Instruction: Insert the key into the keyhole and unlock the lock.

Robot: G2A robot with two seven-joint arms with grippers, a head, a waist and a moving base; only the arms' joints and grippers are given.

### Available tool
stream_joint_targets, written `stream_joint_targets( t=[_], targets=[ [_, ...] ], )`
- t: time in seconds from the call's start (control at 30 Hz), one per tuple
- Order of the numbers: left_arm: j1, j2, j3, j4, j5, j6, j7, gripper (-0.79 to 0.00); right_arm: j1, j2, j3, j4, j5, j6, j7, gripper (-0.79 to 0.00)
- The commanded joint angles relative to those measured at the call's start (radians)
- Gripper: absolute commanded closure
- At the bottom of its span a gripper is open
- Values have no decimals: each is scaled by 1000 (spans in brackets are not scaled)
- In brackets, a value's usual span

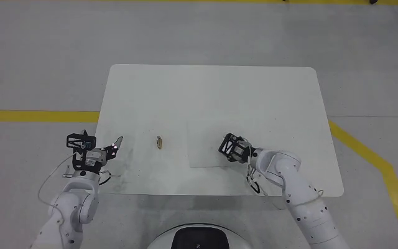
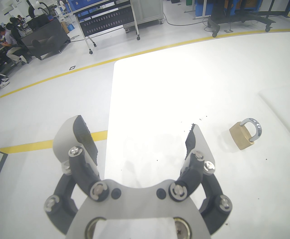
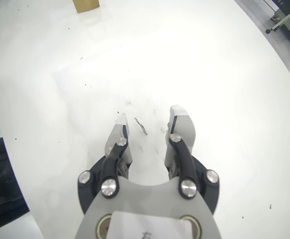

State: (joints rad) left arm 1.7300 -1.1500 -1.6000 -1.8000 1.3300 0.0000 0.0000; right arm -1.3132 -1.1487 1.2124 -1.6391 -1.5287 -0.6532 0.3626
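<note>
A brass padlock (image 1: pixel 159 142) with a silver shackle lies on the white table (image 1: pixel 211 99), left of centre; it is also seen as the padlock (image 2: pixel 243 135) and the padlock (image 3: pixel 86 5). My left gripper (image 2: pixel 138 133) is open at the table's left edge, a short way from the lock, holding nothing; in the top view the left gripper (image 1: pixel 102 144) sits there. My right gripper (image 3: pixel 149 118) is open and low over the table, its fingers on either side of a small flat metal key (image 3: pixel 141 125) lying on the surface. The right gripper (image 1: pixel 229 147) is right of centre.
A thin white sheet (image 1: pixel 205 146) lies flat on the table under the right gripper. Yellow floor tape (image 1: pixel 43 116) runs past the table. Small dark specks dot the surface.
</note>
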Motion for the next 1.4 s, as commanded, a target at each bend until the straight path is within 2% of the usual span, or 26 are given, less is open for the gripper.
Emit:
stream_joint_targets(
  t=[0.0,0.2,0.53,0.63,0.73,0.9,1.07,1.17,1.37],
  targets=[
    [0,0,0,0,0,0,0,-785,12,1,-6,7,-17,-19,4,-166],
    [0,0,0,0,0,0,0,-785,19,9,-13,10,-53,-71,-7,0],
    [0,0,0,0,0,0,0,-785,-7,24,20,-29,-90,-81,-83,0],
    [0,0,0,0,0,0,0,-785,-22,26,43,-27,-53,-62,-122,0],
    [0,0,0,0,0,0,0,-785,-27,22,64,4,42,-6,-149,0],
    [0,0,0,0,0,0,0,-785,-20,8,105,85,349,66,-202,0],
    [0,0,0,0,0,0,0,-785,-39,1,149,143,676,37,-236,0],
    [0,0,0,0,0,0,0,-785,-53,1,168,169,854,-13,-229,0],
    [0,0,0,0,0,0,0,-785,-53,1,168,169,854,-13,-229,0]
  ],
)
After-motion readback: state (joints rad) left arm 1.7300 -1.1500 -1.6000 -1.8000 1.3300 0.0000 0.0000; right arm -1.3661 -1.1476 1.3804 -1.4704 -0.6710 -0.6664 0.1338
